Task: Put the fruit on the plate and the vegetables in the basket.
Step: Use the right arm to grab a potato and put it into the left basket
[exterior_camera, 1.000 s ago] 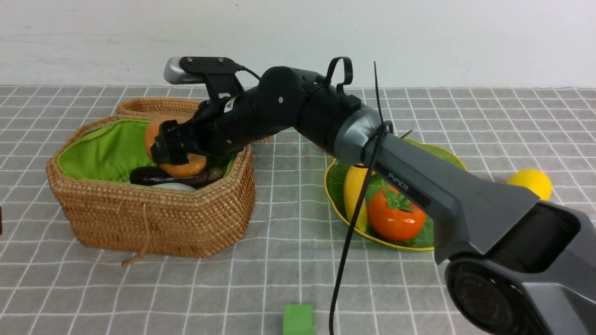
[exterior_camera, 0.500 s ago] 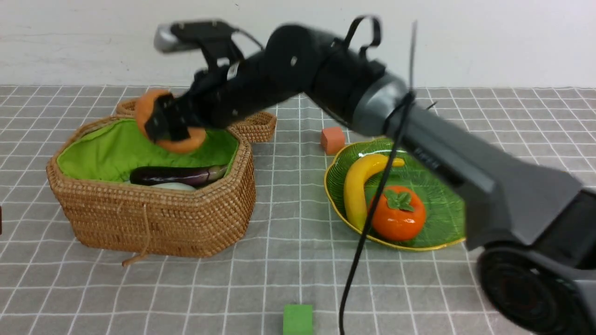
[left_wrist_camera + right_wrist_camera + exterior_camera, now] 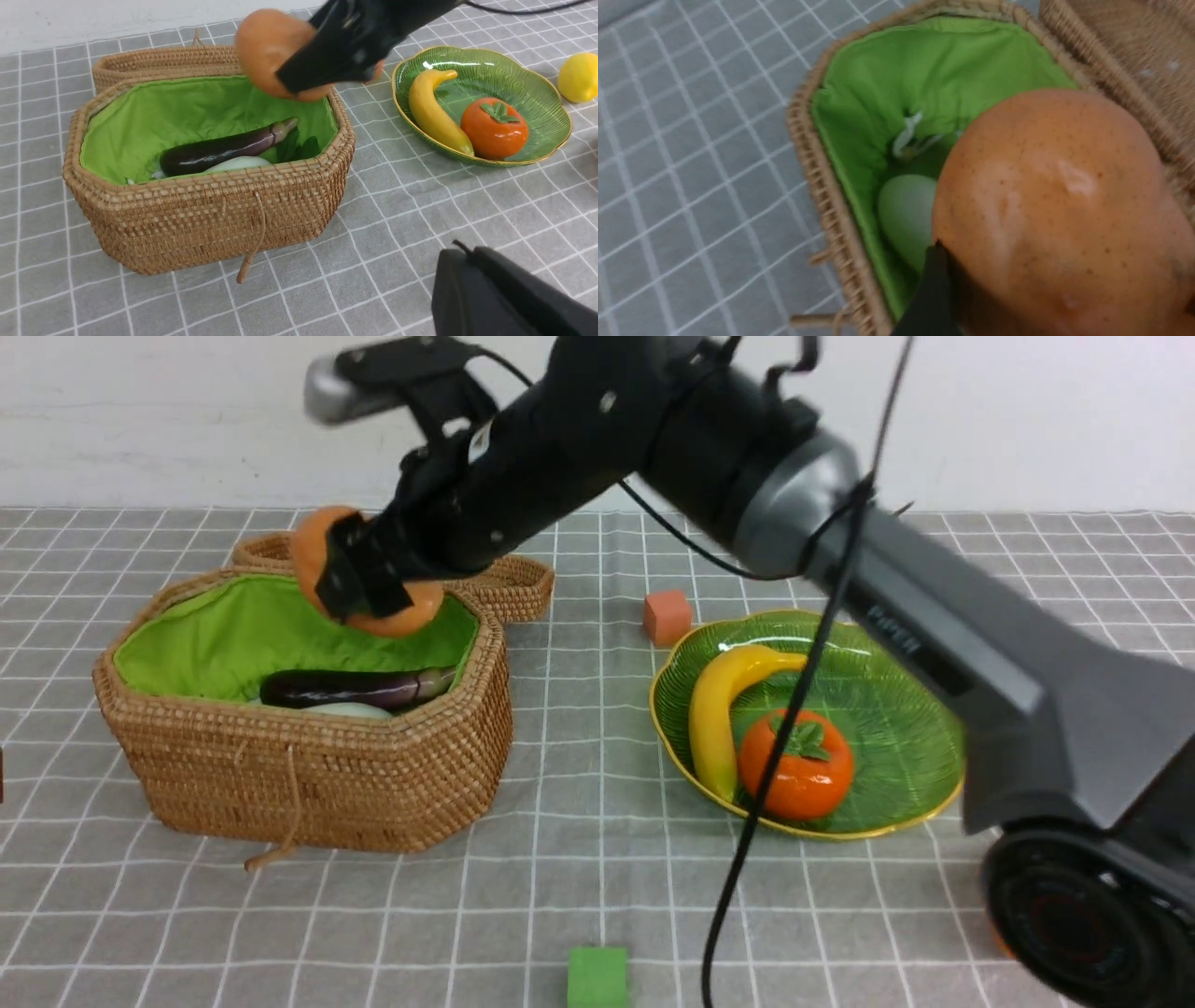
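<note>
Right gripper [image 3: 359,581] is up over the basket [image 3: 308,756], jaws spread wide and clamped on a dimpled, speckled orange-tan piece. I'd call it the potato [image 3: 408,609], though the blur makes that a guess.

Front view: it hangs above the back rim, clear of the green lining, with the eggplant [image 3: 345,689] and radish [image 3: 350,711] lying below. Banana [image 3: 714,719] and persimmon [image 3: 798,775] sit on the plate [image 3: 896,709]. First danger: a rounded, glossy load pinched out near the tips could squirt free, hit the wicker rim and roll off across the bench [image 3: 560,896].

Left wrist view: left gripper [image 3: 467,261] is closed, with nothing in it that I can see. The lemon [image 3: 579,77] waits on the bench just beside the plate. The potato hangs over the plate-side corner of the basket — let go here and it may clip the edge.

Right wrist view: the potato fills the lens and hides most of the drop zone, so a misjudged release is the worry.
</note>
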